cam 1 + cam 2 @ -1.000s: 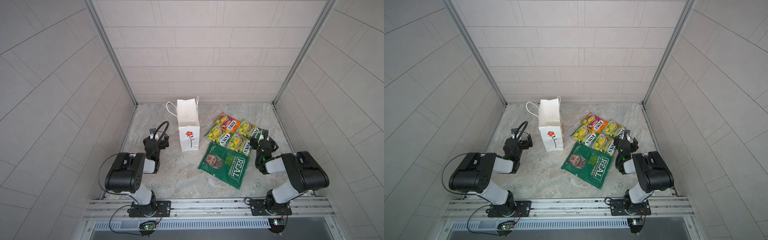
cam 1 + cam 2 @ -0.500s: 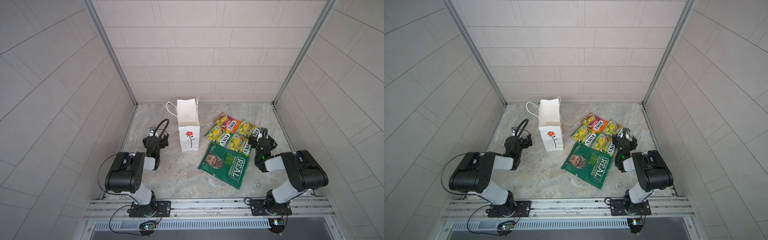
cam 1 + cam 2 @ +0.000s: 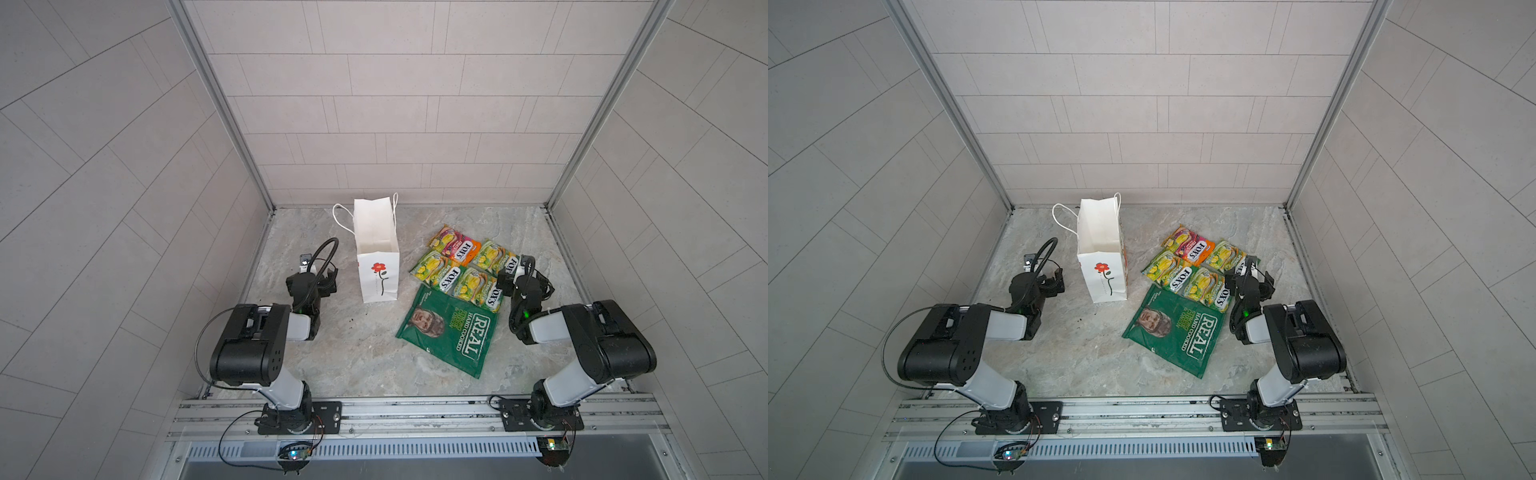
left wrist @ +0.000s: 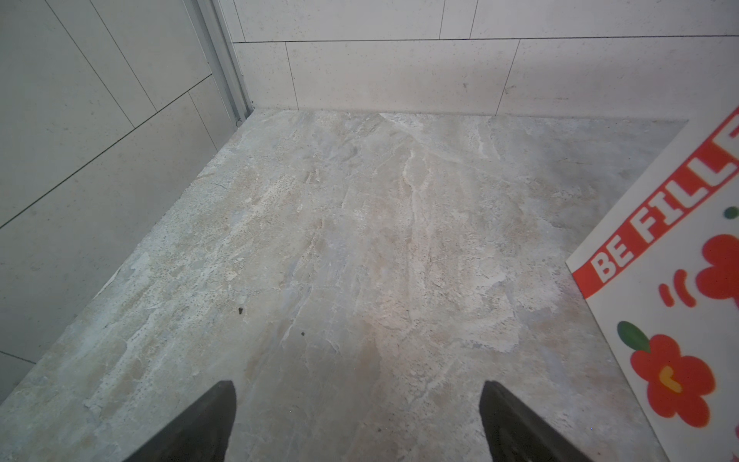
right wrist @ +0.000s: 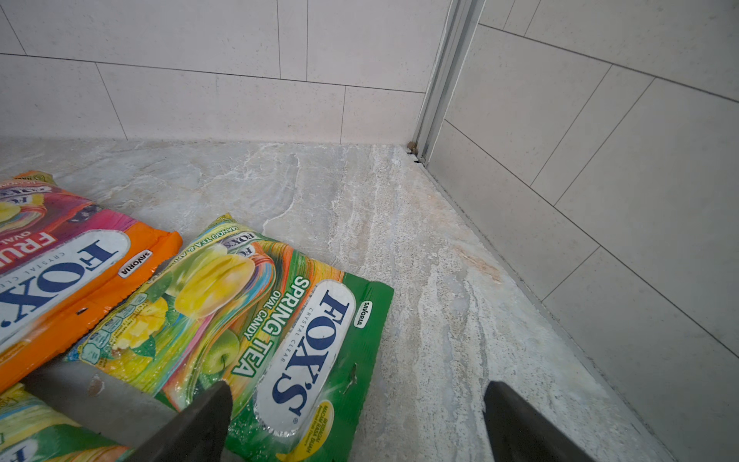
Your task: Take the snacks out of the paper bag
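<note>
The white paper bag with a red flower stands upright at the middle left, its open top showing only white inside. The snacks lie on the floor to its right: an orange-pink FOX'S pouch, three green-yellow pouches and the dark green REAL bag. My left gripper is open over bare floor left of the paper bag. My right gripper is open and empty, one finger over the edge of a green pouch.
Tiled walls close the stone floor on the left, back and right. Both arm bases sit on the metal rail at the front edge. Bare floor lies between the arms, in front of the bag.
Both grippers have shifted only slightly near where they were. The paper bag and the snacks lie as before.
</note>
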`<control>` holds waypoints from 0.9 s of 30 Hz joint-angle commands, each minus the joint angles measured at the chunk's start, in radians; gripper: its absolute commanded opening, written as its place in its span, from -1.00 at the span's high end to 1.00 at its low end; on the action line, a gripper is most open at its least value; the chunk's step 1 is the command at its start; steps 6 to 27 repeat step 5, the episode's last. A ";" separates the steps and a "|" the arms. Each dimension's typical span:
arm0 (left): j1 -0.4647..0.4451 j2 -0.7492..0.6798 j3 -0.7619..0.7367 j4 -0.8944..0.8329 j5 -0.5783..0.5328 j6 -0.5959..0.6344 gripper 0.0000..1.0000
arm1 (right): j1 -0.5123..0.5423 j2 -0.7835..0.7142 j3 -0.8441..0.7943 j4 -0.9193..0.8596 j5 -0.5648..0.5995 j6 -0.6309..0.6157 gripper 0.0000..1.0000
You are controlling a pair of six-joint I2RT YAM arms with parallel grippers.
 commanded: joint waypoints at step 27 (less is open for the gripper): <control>0.006 -0.006 0.015 0.011 0.004 0.003 -1.00 | 0.004 0.001 0.005 -0.004 0.002 -0.018 -0.99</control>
